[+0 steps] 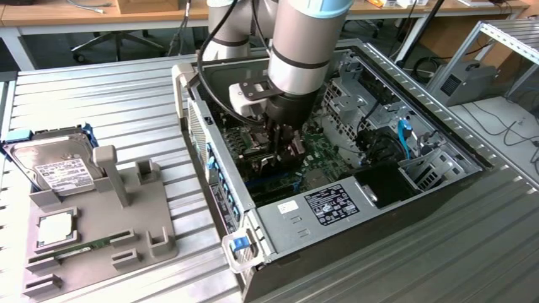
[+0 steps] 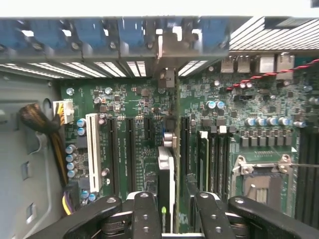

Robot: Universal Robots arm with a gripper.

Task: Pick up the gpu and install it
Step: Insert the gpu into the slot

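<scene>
Straddling the upright gpu (image 2: 166, 172), the tool (image 2: 173, 201) stands released, white slot (image 2: 92, 149) and RAM stick (image 2: 203, 159) flanking.

1. Arm (image 1: 307, 44): cut off by the upper edge of the exterior view.
2. Gripper (image 2: 172, 196): body and most of the fingers (image 2: 146, 214) cut off by the wrist view's edge.
3. Graphics card (image 2: 167, 169): seen edge-on, near end hidden between the fingers.
4. Hard drive (image 1: 55, 167): label print too small to read.
5. Computer case (image 1: 291, 218): lowest corner cut off by the exterior view's lower edge.
6. Circuit board (image 2: 144, 99): printed markings too small to read.
</scene>
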